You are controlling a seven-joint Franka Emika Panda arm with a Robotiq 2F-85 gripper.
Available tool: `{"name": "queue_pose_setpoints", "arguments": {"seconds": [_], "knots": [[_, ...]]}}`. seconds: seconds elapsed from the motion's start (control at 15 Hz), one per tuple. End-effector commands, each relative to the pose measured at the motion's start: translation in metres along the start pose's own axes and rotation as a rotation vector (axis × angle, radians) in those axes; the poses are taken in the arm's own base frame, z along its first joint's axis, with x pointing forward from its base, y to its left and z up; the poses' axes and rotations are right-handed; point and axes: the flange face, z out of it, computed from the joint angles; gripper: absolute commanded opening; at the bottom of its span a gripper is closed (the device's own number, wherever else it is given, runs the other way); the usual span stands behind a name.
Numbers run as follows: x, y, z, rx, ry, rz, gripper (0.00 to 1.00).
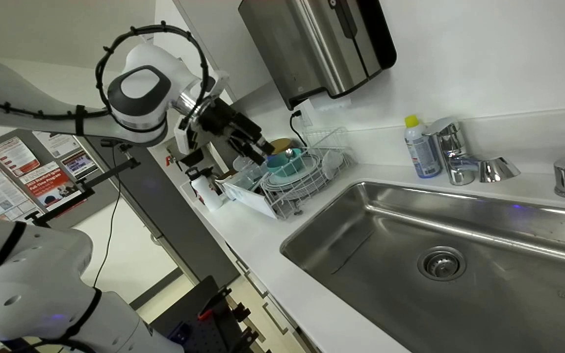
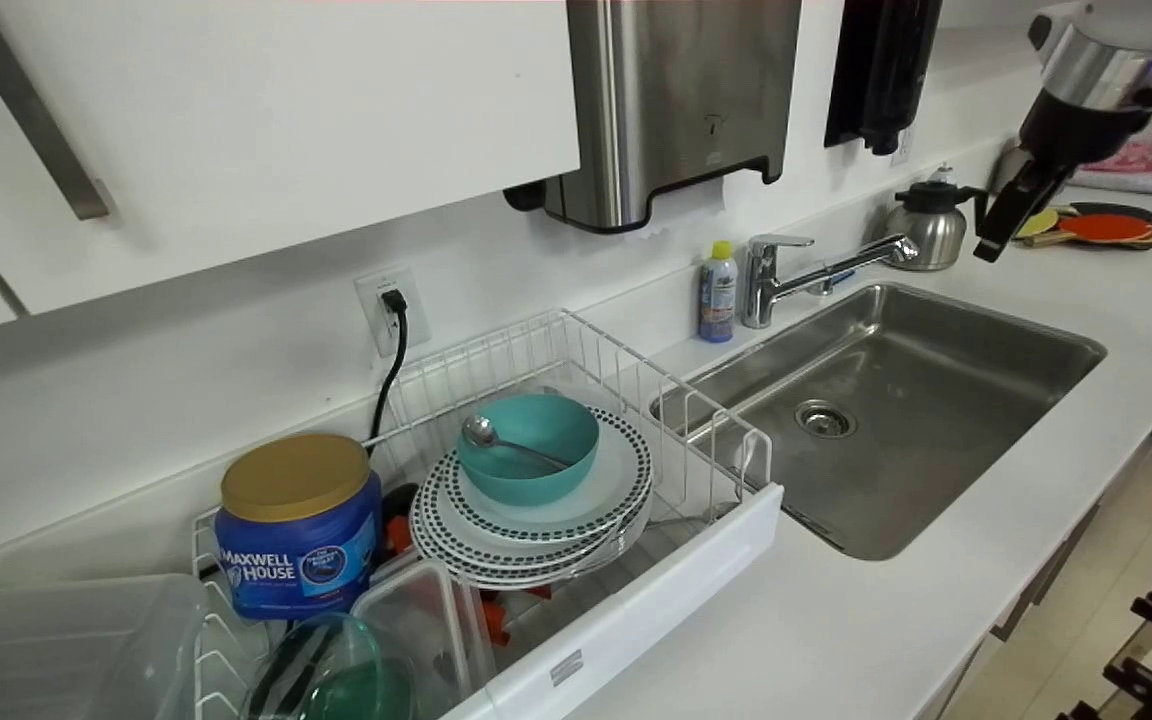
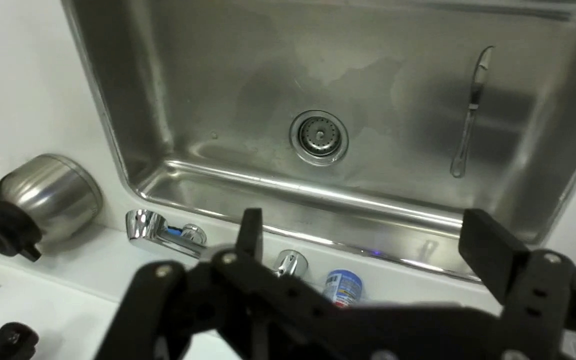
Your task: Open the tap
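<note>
The tap (image 2: 763, 286) is fixed on the white counter (image 2: 736, 620) behind the steel sink (image 2: 976, 380), a yellow-capped bottle (image 2: 718, 300) just beside it. Smooth chrome, it is likely slippery and rigidly mounted — only the lever (image 2: 782, 241) on top is expected to give, best pushed up from under its free tip. The jaws of the gripper (image 3: 365, 230) are set wide apart — nothing between them. Plates (image 2: 536, 522) are stacked in a dish rack (image 2: 656, 605).
</note>
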Motion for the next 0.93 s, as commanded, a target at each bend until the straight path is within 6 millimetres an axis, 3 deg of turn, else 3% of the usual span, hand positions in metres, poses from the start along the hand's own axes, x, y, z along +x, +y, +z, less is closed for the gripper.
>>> {"name": "queue_pose_setpoints", "arguments": {"seconds": [0.0,0.13,0.2,0.53,0.87], "knots": [[0.035,0.032,0.031,-0.045,-0.001,-0.119,1.00],[0.046,0.053,0.040,-0.081,-0.005,-0.148,1.00],[0.028,0.036,0.032,-0.052,-0.012,-0.107,1.00],[0.032,0.037,0.037,-0.050,-0.019,-0.112,1.00],[0.044,0.042,0.066,-0.216,0.143,-0.384,1.00]]}}
